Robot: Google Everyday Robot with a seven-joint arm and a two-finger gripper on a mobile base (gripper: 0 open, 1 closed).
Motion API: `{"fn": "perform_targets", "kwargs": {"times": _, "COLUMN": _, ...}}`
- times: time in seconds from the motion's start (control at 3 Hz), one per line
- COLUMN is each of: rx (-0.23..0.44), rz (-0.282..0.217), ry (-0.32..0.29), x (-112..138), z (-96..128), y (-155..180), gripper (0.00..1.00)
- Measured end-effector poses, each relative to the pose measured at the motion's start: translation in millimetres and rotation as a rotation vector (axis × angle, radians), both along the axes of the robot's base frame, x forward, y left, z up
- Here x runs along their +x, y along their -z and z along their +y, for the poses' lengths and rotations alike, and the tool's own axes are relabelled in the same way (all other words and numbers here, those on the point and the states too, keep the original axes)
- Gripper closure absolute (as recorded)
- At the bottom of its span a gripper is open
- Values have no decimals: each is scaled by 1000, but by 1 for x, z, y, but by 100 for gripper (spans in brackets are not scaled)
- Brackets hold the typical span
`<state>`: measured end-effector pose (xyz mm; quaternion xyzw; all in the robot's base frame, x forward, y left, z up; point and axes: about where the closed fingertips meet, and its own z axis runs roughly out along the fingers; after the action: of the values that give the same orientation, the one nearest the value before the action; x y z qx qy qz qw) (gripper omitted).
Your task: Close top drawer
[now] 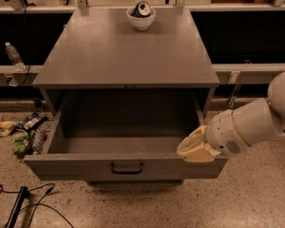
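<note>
Pincer sits at the right front corner of the top drawer, which stands fully extended. Pincer aperture: cannot tell. Current step, as judged: positioning to push. Next: press the front squarely inward.

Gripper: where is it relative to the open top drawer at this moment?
In the camera view the gripper is low on the picture's right side, at the front right corner of the pulled-out top drawer, just above its front panel.
</note>
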<state>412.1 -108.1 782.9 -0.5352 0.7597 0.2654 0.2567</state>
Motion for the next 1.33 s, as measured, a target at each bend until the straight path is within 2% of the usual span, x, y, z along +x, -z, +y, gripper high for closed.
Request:
{"fn": "perform_targets", "kwargs": {"times": 0.33, "rx": -109, "rz": -24, "ry": 57, "x": -10, "z": -9, "y": 20, "gripper": 100}}
{"fn": "perform_targets", "kwargs": {"times": 0.67, "rx": -133, "rz": -30, "ry": 75, "x": -12, "z": -11, "y": 25, "gripper": 100}}
{"fn": "perform_targets", "kwargs": {"times": 1.0, "rx": -131, "rz": 22, "ry": 57, "x": -19, "z": -3, "y": 69, "gripper": 100}}
{"fn": "perform_targets", "kwargs": {"times": 1.33, "rx": -141, "rz": 30, "ry": 39, "x": -18, "z": -2, "y": 102, "gripper": 100}}
